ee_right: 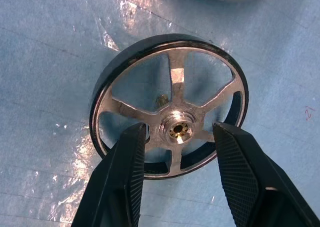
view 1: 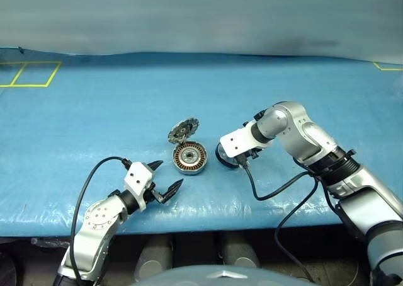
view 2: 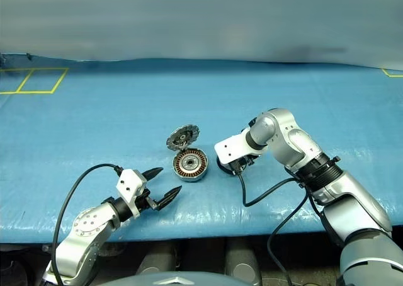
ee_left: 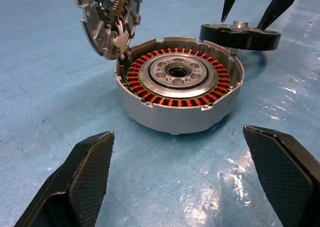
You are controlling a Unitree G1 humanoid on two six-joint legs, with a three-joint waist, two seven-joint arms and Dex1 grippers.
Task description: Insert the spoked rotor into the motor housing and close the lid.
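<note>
Spoked rotor (ee_right: pixel 170 107) beside motor housing (ee_left: pixel 180 89), lid (ee_left: pixel 107 17) upright

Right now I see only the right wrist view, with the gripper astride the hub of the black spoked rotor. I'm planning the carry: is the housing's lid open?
Observer: Yes. The round silver-grey metal lid stands open at the far-left rim of the round silver motor housing, leaving the copper windings exposed.
Operator: Which way from the rotor is the housing?
Observer: It sits to the robot's left of the black spoked rotor, close by but apart.
Operator: Is the left gripper in the way?
Observer: Probably not. The left gripper is open and sits on the robot's side of the housing, touching nothing.
</note>
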